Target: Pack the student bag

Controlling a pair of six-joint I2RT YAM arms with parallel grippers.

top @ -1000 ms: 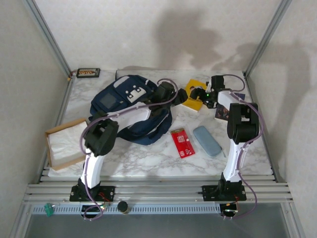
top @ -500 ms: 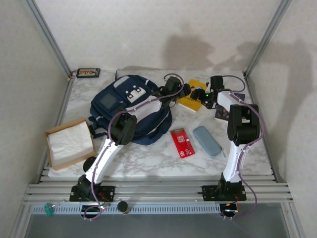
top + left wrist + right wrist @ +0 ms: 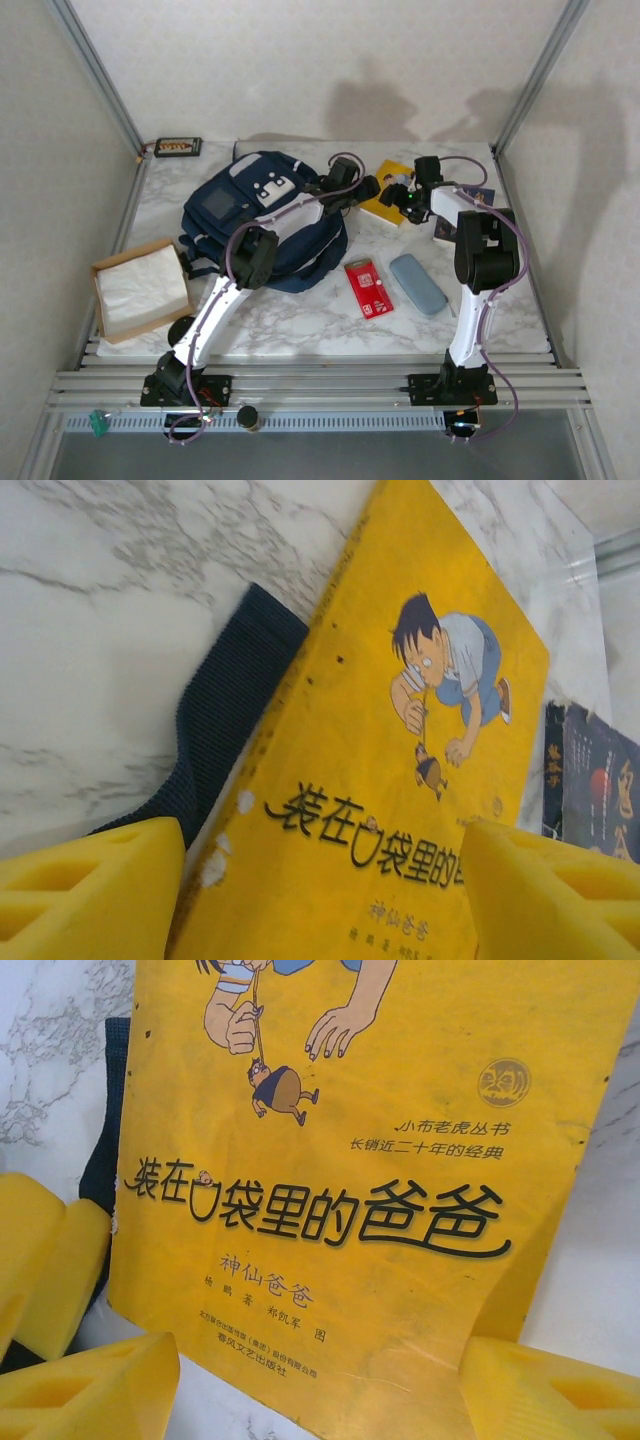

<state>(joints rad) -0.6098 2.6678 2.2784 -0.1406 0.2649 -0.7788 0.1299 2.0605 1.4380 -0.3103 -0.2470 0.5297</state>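
The student bag (image 3: 262, 215), navy with white patches, lies at the back left of the marble table. One of its dark straps (image 3: 225, 720) runs under the left edge of a yellow picture book (image 3: 379, 208) (image 3: 400, 740) (image 3: 350, 1160). My left gripper (image 3: 367, 187) (image 3: 320, 855) hangs open over the book's near end, one yellow finger on each side. My right gripper (image 3: 399, 197) (image 3: 320, 1365) is also open at the book's lower edge, with nothing held. The left gripper's fingers (image 3: 50, 1260) are beside the book in the right wrist view.
A dark book (image 3: 468, 198) (image 3: 592, 780) lies right of the yellow one. In front are a red booklet (image 3: 369, 287) and a grey-blue oblong case (image 3: 418, 284). A cardboard box with white cloth (image 3: 140, 287) sits at the left edge, and a small black device (image 3: 178, 147) at the back left.
My left arm has stretched from over the bag to the yellow book. My right gripper has shifted a little left, over the book.
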